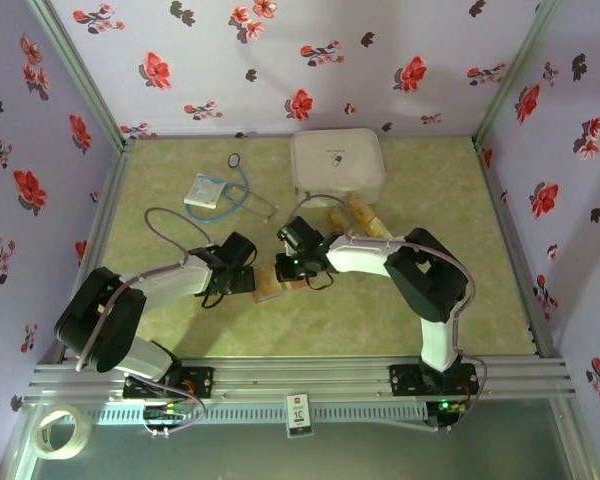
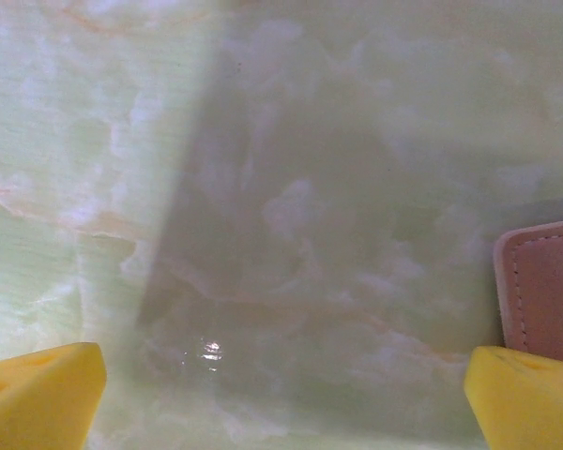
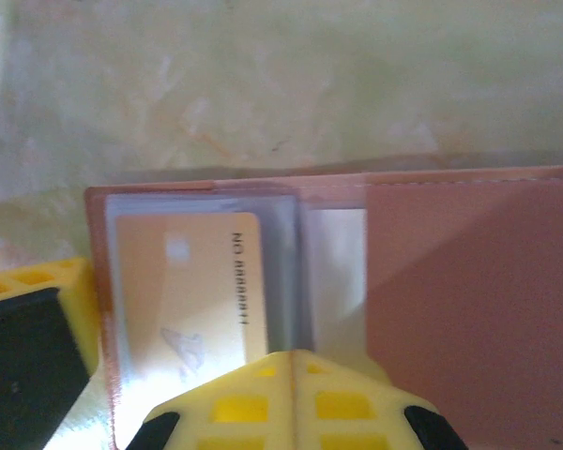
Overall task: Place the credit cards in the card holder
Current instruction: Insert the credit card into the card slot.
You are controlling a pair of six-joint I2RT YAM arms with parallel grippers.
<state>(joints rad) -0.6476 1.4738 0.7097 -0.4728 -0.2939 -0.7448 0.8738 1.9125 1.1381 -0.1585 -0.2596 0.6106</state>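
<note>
The left claw [image 2: 280, 398] gapes wide above the pale green marbled worktop [image 2: 291, 187] and holds nothing. The small reddish-brown leather-like card holder [image 2: 544, 291] lies at its 3 o'clock, just beside one fingertip. The right claw [image 3: 141, 347] stands over the opened holder, one yellow finger [image 3: 300, 403] over the clear pocket where a golden-yellow credit card [image 3: 192, 291] sits; whether it pinches I cannot tell. More tan cards [image 1: 365, 215] lie at the holder's 2 o'clock, beside a white rounded case [image 1: 337, 163]
</note>
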